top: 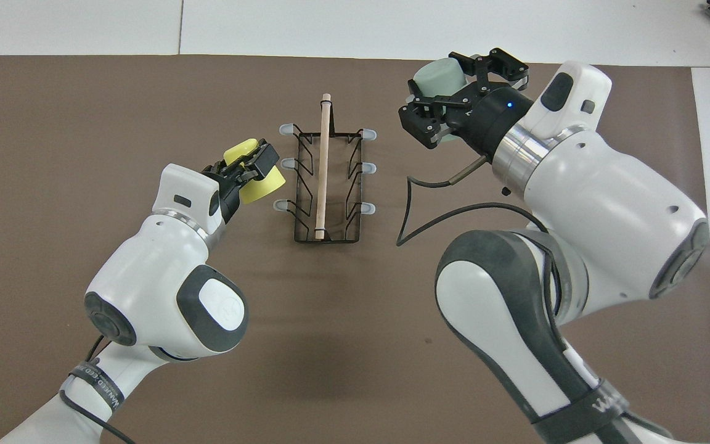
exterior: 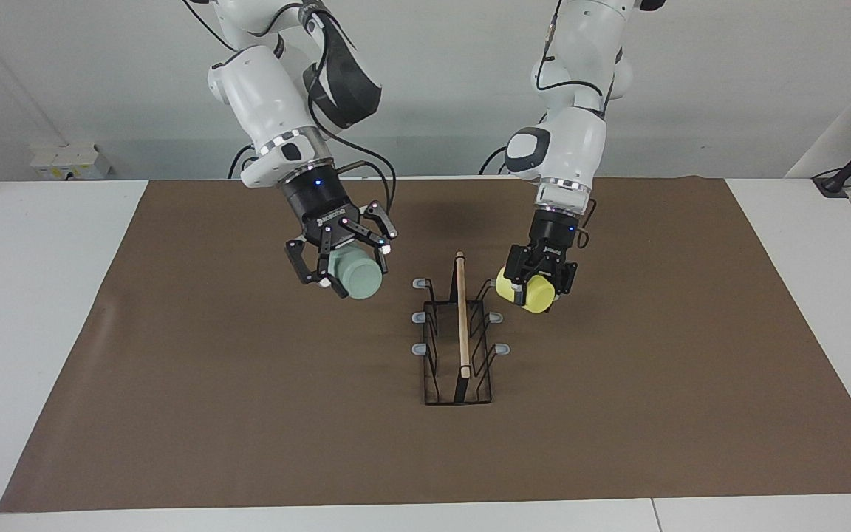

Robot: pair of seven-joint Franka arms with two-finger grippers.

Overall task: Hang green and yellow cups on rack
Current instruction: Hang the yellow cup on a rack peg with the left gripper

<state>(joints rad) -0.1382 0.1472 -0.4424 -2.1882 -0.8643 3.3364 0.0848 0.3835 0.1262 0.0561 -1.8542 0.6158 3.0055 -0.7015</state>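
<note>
Facing view is showing you the right gripper (exterior: pixel 344 267) pinching the green cup (exterior: pixel 355 275), held tilted in the air over the brown mat (exterior: pixel 211 414), off the rack (exterior: pixel 459 332) toward the right arm's end. Your left gripper (exterior: pixel 540 277) is clamping the yellow cup (exterior: pixel 527 292), hanging just beside the rack's prongs. Nothing is sitting on the rack, and you cannot tell what either cup contains.
</note>
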